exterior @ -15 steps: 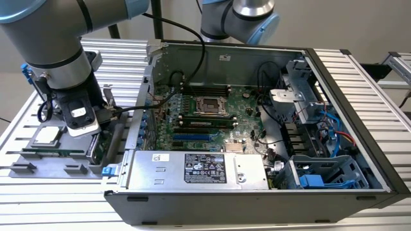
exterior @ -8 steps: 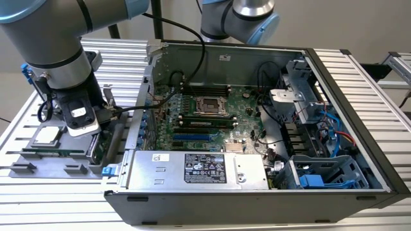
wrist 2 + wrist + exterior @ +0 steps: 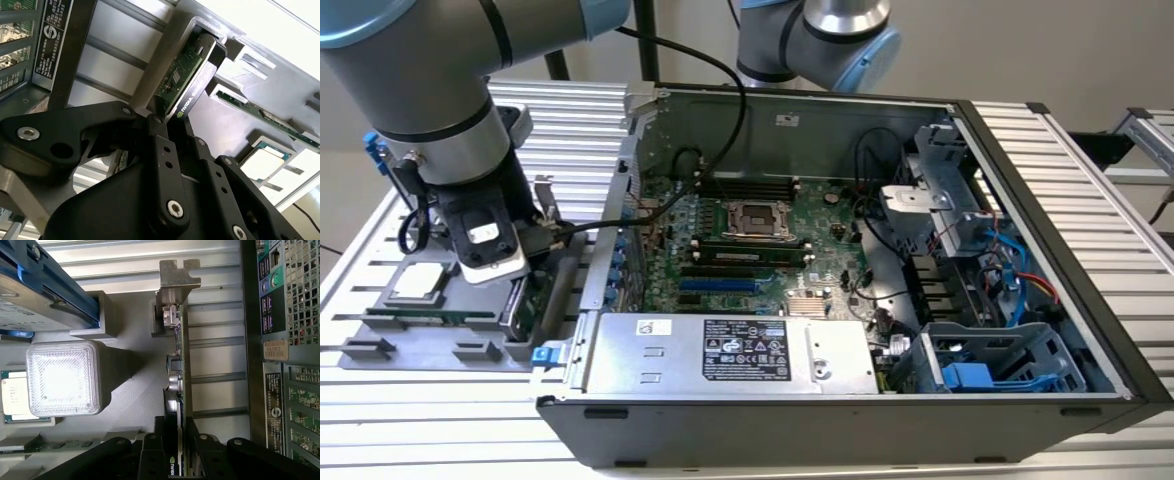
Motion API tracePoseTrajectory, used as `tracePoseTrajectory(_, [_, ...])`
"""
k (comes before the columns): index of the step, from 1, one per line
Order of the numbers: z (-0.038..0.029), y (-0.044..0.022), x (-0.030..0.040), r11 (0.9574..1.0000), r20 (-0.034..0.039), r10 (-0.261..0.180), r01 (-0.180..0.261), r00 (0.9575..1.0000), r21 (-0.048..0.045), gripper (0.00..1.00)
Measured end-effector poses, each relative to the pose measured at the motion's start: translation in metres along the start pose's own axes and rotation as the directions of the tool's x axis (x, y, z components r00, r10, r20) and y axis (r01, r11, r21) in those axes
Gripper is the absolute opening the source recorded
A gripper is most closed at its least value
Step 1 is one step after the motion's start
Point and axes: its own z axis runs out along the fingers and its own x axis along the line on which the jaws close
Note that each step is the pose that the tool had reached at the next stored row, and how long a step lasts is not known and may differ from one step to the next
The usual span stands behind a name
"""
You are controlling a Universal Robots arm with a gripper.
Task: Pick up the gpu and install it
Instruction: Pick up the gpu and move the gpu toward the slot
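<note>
**Hand pinches the gpu in its tray slot**

The gpu stands on edge in the grey tray. Its green board is on one face and its black shroud on the other. The silver bracket is at one end, and in the second wrist view the other end sits inside a grey holder of the tray.

The hand is pressed onto the card's middle. In both wrist views a black finger lies against each face, pinching the gpu between them.

In the second wrist view a memory stick lies in the tray beside the gpu, apart from it. A cpu lies flat in the tray, at about 9 o'clock of the hand in the exterior view. In the first wrist view a drive with blue rails rests in the tray, well apart from the card.

In the exterior view the tray lies on the slatted desk, at 9 o'clock of the open case. The arm comes down over the tray's 3 o'clock side, the one just beside the case wall.

Inside the case the motherboard shows bare slots. The power supply sits at 6 o'clock of it.
</note>
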Motion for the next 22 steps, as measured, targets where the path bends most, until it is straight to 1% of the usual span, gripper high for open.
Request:
tracePoseTrajectory(17, [-0.0001, 0.0005, 0.0, 1.0, -0.0002, 0.0, 0.0, 1.0, -0.0023, 0.0])
tracePoseTrajectory(22, [-0.0029, 0.0006, 0.0, 1.0, -0.0003, 0.0, 0.0, 1.0, -0.0023, 0.0])
